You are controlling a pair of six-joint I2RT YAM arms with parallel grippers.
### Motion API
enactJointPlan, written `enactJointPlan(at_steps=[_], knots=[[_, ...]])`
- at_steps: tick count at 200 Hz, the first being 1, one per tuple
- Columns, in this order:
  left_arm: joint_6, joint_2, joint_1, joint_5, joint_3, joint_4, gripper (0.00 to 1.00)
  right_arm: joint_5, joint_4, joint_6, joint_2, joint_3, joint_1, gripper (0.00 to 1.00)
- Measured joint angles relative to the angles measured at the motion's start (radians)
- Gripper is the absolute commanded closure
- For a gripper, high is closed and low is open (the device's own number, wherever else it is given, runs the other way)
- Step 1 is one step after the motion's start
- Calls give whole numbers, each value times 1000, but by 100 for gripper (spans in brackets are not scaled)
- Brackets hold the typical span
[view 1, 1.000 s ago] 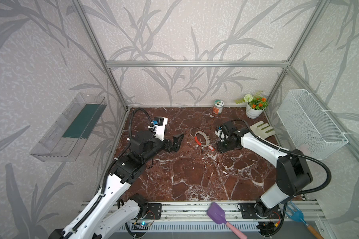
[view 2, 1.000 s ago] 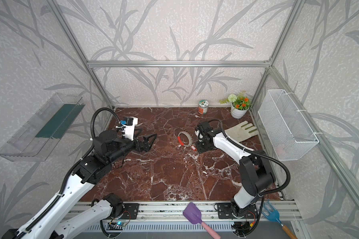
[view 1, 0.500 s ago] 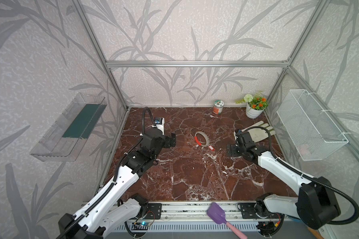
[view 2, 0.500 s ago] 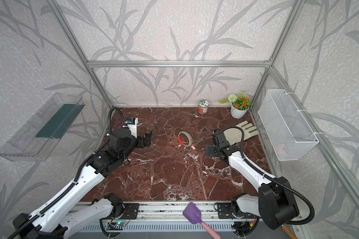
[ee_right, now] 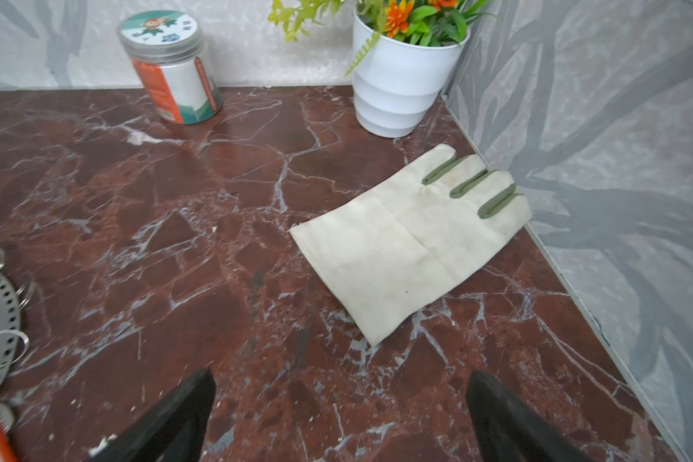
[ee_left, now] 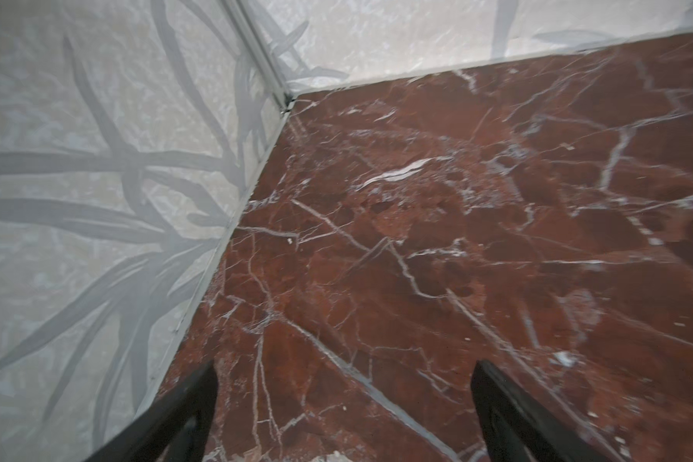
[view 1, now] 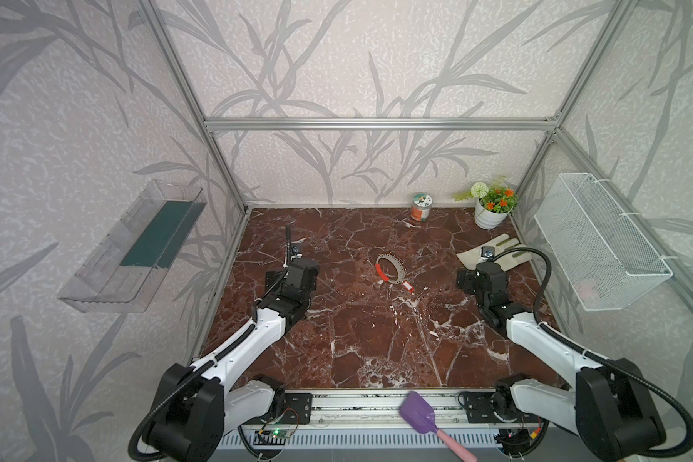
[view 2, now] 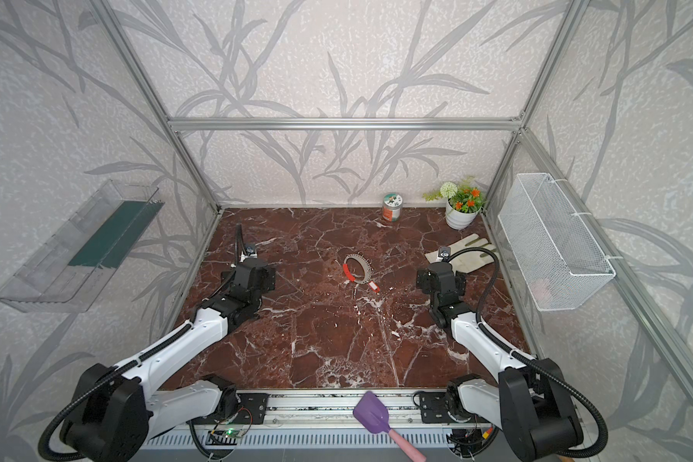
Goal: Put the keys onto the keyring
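With the left gripper [ee_left: 345, 366] and right gripper [ee_right: 341, 376] both spread apart and empty, the keys [view 1: 407, 285], lying mid-frame at the lower-right edge of the keyring [view 1: 389, 271], are best checked for attachment before any grasp is made.

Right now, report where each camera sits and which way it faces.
Top views: high at the front, looking down into the cell; left arm, right arm, keyring and key tag on the table show.
Left wrist: on the left arm, facing the table's far left corner; the open left hand shows.
Right wrist: on the right arm, facing glove, jar and flowerpot; the open right hand shows.
Shared: right wrist and top views all catch keyring, key tag and glove.
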Motion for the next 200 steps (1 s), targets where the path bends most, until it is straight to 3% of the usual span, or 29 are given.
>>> enactJointPlan(at_steps=[48,75,133,200], knots=[[35,130,114,4,-150,307,1,14,267,-97,178,-92,-6,1],[63,228,156,37,-163,460,1,10,406,-143,261,-90,-20,1],[133,301,210,200,-192,753,1,-117,569,-189,331,-95,-63,1],[94,361,340,417,-217,857,1,-167,655,-192,360,-130,-72,1]])
